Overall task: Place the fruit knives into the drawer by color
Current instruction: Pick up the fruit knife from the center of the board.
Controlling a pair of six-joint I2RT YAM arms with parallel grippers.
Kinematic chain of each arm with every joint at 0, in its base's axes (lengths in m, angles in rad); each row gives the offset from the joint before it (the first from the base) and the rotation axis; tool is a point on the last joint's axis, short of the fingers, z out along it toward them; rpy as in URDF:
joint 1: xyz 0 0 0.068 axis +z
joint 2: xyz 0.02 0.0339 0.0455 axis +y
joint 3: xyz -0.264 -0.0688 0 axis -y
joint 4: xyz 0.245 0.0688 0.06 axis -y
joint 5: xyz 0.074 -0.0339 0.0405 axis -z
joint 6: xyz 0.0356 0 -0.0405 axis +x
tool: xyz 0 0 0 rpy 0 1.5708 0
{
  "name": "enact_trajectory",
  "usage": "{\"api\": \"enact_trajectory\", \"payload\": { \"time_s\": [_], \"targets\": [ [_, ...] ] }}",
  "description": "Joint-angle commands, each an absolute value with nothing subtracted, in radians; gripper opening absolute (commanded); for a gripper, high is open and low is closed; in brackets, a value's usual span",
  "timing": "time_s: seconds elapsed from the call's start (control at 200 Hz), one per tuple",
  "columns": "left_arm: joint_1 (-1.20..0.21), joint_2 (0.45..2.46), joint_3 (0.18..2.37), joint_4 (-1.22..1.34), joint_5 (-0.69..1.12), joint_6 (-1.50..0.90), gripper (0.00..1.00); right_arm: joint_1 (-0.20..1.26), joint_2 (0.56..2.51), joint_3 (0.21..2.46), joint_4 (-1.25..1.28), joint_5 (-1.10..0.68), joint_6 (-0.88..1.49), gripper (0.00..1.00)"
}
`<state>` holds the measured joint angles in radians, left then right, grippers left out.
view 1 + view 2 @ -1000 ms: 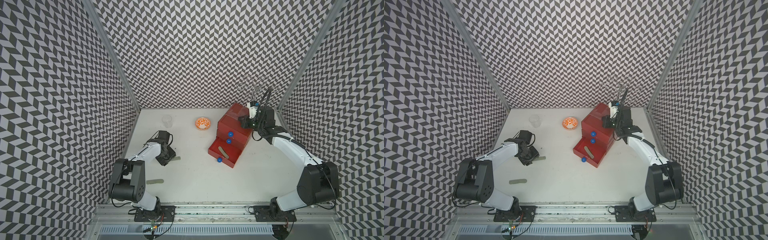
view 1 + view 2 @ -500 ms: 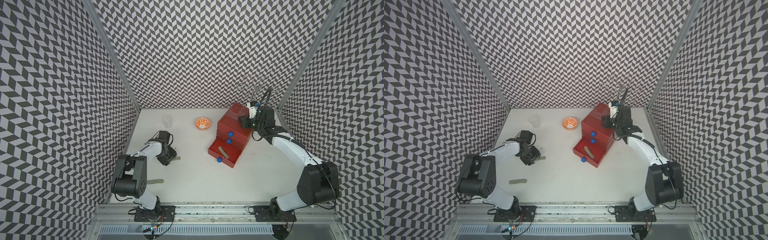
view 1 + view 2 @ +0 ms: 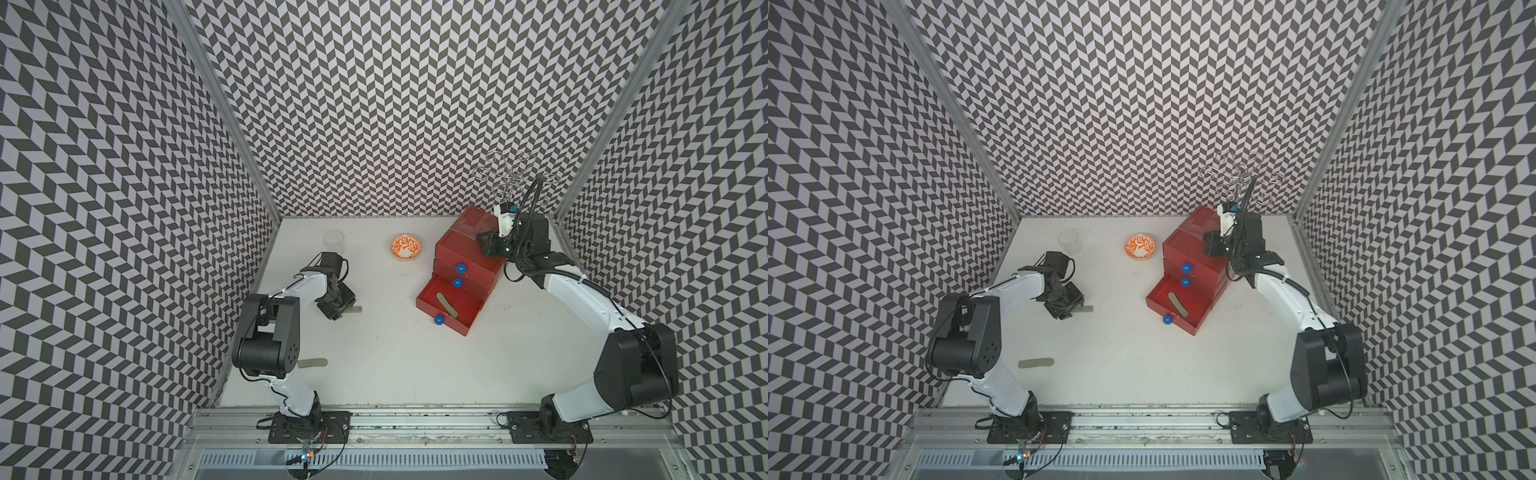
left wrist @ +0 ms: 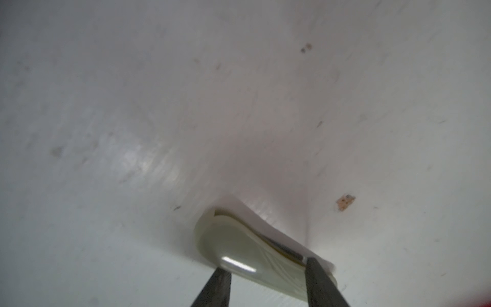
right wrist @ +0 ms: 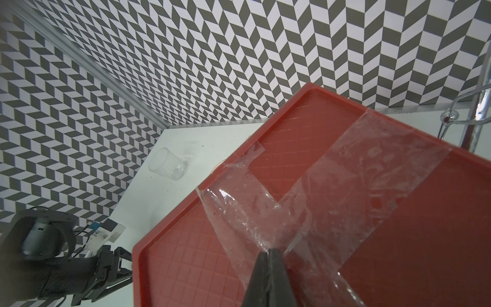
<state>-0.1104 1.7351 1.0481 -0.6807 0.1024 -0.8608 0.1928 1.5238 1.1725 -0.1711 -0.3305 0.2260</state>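
The left pincer point(image 4: 265, 264) grips a pale knife point(image 4: 239, 244) on the tabletop point(image 4: 159, 106) — the pick-up step. Next: lift it, then choose its colour's drawer in the red chest point(image 3: 461, 245), where the right pincer point(image 5: 269, 252) — shut, empty — rests.

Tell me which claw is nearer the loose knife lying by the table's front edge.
Left. The left claw, gripping a pale knife, sits just behind that loose knife; the right claw, shut, is at the red chest top, far across.
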Motion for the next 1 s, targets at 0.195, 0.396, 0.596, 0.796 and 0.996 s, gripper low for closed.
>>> {"api": "enact_trajectory", "payload": {
  "time_s": [0.195,0.396,0.596,0.796,0.996],
  "targets": [
    [-0.112,1.845,1.148,-0.706,0.075,-0.761,0.47,0.19,1.617,1.096,-0.481,-0.278,0.219,0.01],
    [-0.117,1.869,1.181,-0.712,0.072,-0.74,0.45,0.19,1.619,1.1,-0.483,-0.274,0.218,0.01],
    [-0.132,1.884,1.203,-0.722,0.077,-0.711,0.41,0.19,1.619,1.099,-0.483,-0.273,0.218,0.01],
    [-0.16,1.91,1.231,-0.74,0.08,-0.632,0.4,0.19,1.617,1.102,-0.483,-0.278,0.22,0.01],
    [-0.171,1.946,1.242,-0.744,0.089,-0.6,0.37,0.192,1.614,1.103,-0.485,-0.275,0.218,0.01]
  ]
}}
